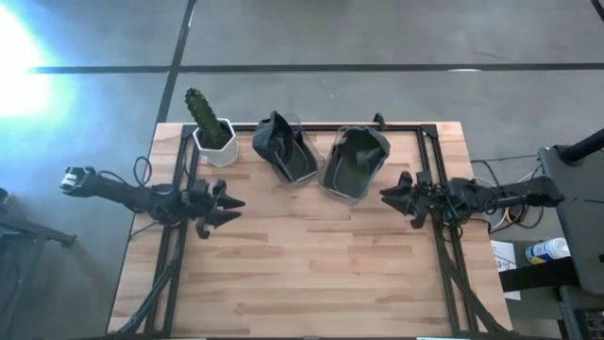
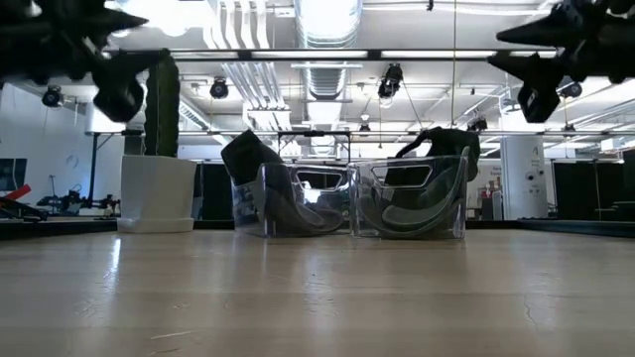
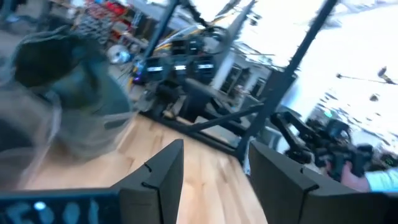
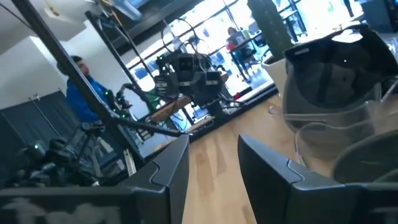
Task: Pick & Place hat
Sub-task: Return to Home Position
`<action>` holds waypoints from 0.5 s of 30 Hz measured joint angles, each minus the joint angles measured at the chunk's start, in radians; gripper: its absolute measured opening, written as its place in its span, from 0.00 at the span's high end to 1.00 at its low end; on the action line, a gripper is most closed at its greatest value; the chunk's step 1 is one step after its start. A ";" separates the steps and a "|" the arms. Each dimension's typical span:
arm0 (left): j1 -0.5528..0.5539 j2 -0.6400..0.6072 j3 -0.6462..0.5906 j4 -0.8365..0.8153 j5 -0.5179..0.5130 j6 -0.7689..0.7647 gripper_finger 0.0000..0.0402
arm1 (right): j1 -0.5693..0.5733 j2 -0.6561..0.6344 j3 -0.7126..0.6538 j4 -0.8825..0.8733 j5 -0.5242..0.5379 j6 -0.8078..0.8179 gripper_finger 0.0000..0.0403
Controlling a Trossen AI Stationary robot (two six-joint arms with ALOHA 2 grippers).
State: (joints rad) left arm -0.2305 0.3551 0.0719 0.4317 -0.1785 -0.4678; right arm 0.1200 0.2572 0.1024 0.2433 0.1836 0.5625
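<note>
Two dark green hats sit in clear plastic bins at the table's far middle: the left hat (image 1: 283, 148) (image 2: 273, 188) and the right hat (image 1: 353, 162) (image 2: 422, 188), each draped over its bin's rim. My left gripper (image 1: 234, 202) (image 3: 211, 171) hovers open above the table's left part, fingers pointing right. My right gripper (image 1: 387, 195) (image 4: 214, 165) hovers open at the right, fingers pointing left, close to the right bin. Both are raised off the wood; neither touches a hat.
A green cactus in a white pot (image 1: 213, 130) (image 2: 159, 159) stands at the far left corner of the table (image 1: 302, 274). Black frame rails (image 1: 179, 236) (image 1: 444, 255) run along both sides. A person in blue (image 4: 81, 87) stands beyond the table.
</note>
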 joint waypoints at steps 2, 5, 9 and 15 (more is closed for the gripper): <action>0.000 -0.011 -0.036 0.007 -0.033 -0.041 0.57 | 0.000 -0.022 -0.028 0.002 0.005 0.007 0.67; 0.000 -0.020 -0.062 -0.012 -0.098 -0.085 0.57 | 0.000 -0.042 -0.077 0.000 0.006 0.017 0.67; 0.000 -0.019 -0.058 -0.051 -0.188 -0.104 0.57 | 0.000 -0.045 -0.093 -0.105 0.006 0.013 0.68; 0.000 -0.020 -0.059 -0.033 -0.222 -0.109 0.57 | 0.000 -0.030 -0.093 -0.203 0.001 0.013 0.69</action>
State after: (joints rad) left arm -0.2302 0.3353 0.0129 0.3988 -0.4001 -0.5768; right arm 0.1196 0.2268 0.0097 0.0406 0.1848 0.5758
